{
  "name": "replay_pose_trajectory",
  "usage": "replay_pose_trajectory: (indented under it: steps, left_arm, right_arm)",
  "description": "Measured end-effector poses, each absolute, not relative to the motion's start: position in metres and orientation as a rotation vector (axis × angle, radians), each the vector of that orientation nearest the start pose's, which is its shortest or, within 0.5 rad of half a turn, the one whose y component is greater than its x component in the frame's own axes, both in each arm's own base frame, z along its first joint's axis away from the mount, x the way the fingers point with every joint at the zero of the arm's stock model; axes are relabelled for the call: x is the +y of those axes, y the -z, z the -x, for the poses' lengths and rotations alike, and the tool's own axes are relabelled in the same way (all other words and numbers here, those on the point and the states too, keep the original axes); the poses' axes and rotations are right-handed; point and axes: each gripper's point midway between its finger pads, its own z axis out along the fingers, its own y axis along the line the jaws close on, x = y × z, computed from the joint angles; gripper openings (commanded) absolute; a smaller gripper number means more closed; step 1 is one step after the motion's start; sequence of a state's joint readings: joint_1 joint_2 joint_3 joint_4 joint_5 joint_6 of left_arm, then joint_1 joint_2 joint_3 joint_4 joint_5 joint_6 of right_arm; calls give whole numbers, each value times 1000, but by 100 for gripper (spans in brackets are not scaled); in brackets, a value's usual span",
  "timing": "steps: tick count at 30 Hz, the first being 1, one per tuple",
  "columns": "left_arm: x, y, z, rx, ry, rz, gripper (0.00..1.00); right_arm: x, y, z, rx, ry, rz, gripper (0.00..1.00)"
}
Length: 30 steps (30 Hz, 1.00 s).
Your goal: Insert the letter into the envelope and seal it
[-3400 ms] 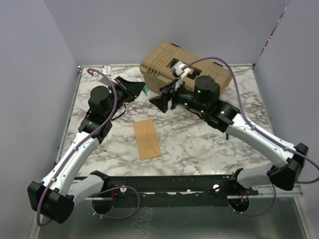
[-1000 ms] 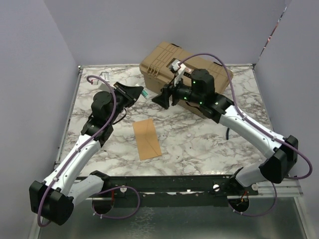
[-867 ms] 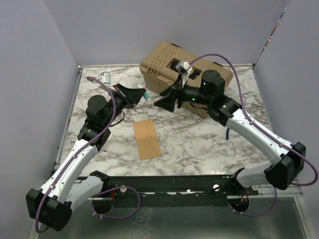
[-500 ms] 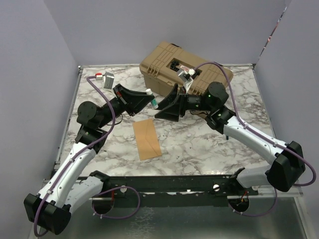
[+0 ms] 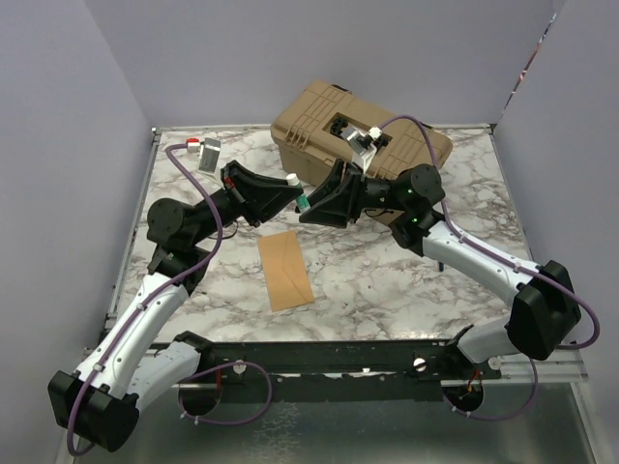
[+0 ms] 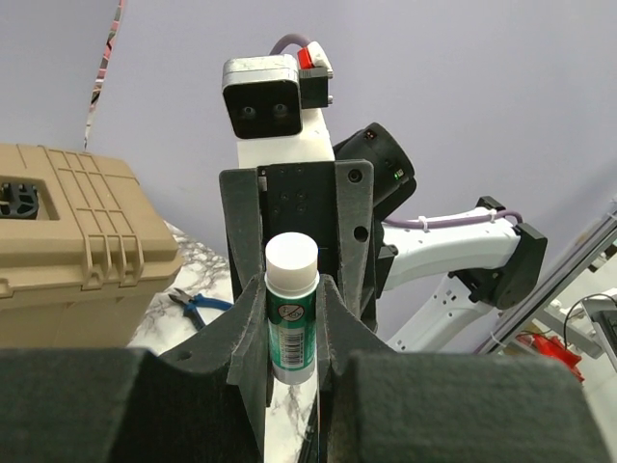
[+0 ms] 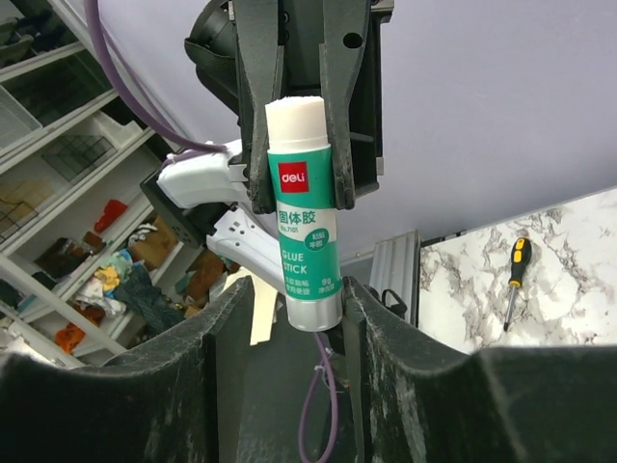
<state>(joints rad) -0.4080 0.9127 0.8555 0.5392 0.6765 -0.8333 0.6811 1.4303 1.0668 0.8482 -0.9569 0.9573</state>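
L gripper (image 6: 292, 287) & R gripper (image 7: 299, 292), apart a sec ago, are now meeting mid-air w/ the glue stick (image 7: 307, 241) between them. L is clamping the stick. R is narrowing round its other end, w/ a small gap showing on one side, so can't tell if it's gripping yet. Prob. prepping glue for sealing, so insertion is looking done. Below both grippers, toward the bases, the envelope (image 5: 283, 269) is lying flat: orange-brown, fold lines showing, flap seemingly down. The letter isn't showing anywhere.
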Motion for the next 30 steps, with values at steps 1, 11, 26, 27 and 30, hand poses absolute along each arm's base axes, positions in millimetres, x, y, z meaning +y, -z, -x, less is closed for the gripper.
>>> replay_pose_trajectory:
  steps: [1,11,26,27,30]
  left_arm:
    - [-238,-433,-212,1267,1439,-411,0]
    - [-237,-438,-212,1257,1461,-379,0]
    - [-193,-393,-305,1471,1125,169,0]
    - [-191,-391,-308,1478,1113,183,0]
    - [-185,-380,-319,1510,1062,241,0]
  right_arm:
    - [363,-391,-188,1321,-1864,852,35]
    - [365,-391,-194,1322,-1814,870,1]
    - [398,-350,-300,1561,-812,681,0]
    - [399,-346,-304,1570,-742,672,0]
    - [404,-338,-316,1591,-556,650,2]
